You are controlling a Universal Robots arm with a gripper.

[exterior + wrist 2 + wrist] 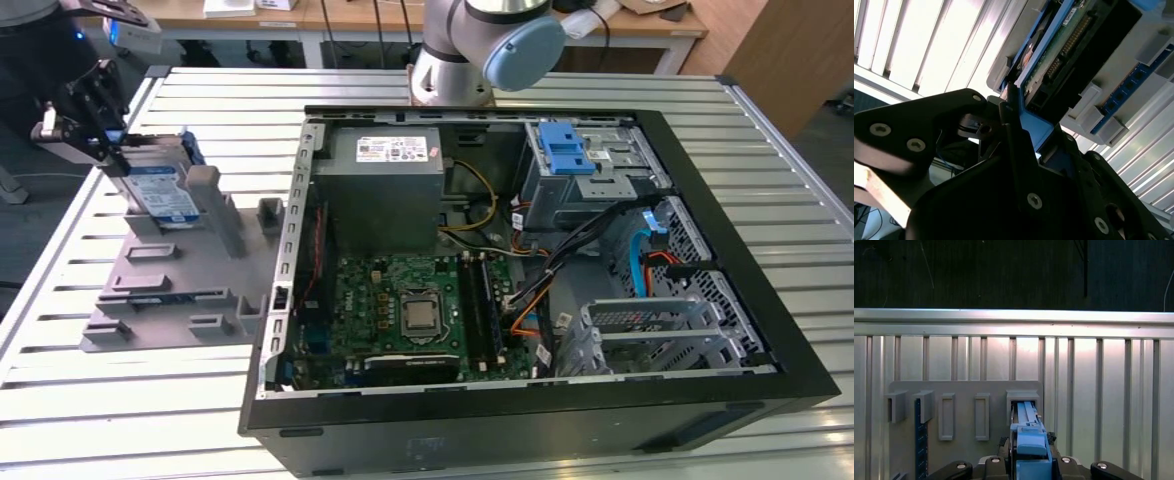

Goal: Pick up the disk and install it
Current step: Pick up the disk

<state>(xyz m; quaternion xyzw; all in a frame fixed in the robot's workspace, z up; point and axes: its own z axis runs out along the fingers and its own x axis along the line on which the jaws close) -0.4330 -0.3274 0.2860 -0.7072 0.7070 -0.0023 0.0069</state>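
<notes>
The disk (158,190) stands on edge in a slot at the back of the grey holder (174,290), at the exterior view's left; its blue-and-white label and blue rails show. My gripper (114,150) is on the disk's upper end, shut on it. In the first wrist view the disk's blue rail (1029,437) runs from between my fingers into the holder's slot (1024,402). The second wrist view has the disk's circuit-board side (1069,45) and my black fingers (1010,117) clamped on the blue rail.
An open computer case (727,215) lies on the slatted metal table (160,420), to the exterior view's right of the holder. Inside are a grey power supply (380,170), a motherboard (414,310) and a grey drive bay with a blue latch (574,150). The arm's base (461,60) stands behind the case.
</notes>
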